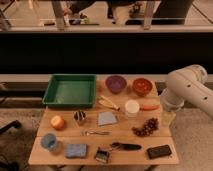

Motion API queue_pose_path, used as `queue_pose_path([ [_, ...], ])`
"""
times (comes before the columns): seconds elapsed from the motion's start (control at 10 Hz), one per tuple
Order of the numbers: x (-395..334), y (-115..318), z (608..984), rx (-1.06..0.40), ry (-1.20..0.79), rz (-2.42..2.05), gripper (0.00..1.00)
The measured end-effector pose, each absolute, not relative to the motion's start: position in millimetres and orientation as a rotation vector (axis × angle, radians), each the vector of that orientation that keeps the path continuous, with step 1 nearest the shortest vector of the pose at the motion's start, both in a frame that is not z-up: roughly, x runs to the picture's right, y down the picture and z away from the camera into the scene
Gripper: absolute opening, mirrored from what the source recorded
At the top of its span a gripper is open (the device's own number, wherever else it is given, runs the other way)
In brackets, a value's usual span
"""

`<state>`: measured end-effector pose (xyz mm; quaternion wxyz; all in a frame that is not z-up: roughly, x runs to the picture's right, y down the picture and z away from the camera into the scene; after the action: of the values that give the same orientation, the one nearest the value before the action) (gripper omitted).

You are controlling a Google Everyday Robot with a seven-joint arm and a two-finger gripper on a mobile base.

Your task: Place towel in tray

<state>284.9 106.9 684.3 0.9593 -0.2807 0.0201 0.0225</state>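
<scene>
The towel [107, 118] lay flat near the middle of the wooden worktop [125, 139]. It was a small grey-blue cloth, folded into a rough square with one corner slightly off true, duller in colour than the brighter blue sponge [76, 150] near the front-left corner. It was not inside the tray [50, 93] but apart from it, towards the front and a little to the right.

The tray, large and green with raised sloping sides, filled the back-left corner, with its long side along the back edge. A purple bowl [116, 83] and a red bowl [142, 86] stood side by side along the back edge to its right. A white cup [132, 107] stood just right of the towel, and a small dark cup [80, 117] stood to its left, with an orange [57, 122] nearer the left edge.

The gripper [168, 118] hung below the pale arm [187, 90] at the right edge of the worktop, about halfway along it and well apart from the towel. I could not tell whether it was open or closed.
</scene>
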Motion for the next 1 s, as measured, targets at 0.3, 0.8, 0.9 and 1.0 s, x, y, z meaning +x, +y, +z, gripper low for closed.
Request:
queue_pose_path([
  [0.3, 284.9, 106.9, 684.2, -0.569, 0.041, 0.046, 0.80],
  [0.8, 284.8, 106.9, 684.2, -0.569, 0.041, 0.046, 0.80],
  [0.9, 284.9, 106.9, 684.2, -0.569, 0.041, 0.046, 0.80],
  [1.0, 284.8, 106.9, 684.2, -0.569, 0.041, 0.046, 0.80],
])
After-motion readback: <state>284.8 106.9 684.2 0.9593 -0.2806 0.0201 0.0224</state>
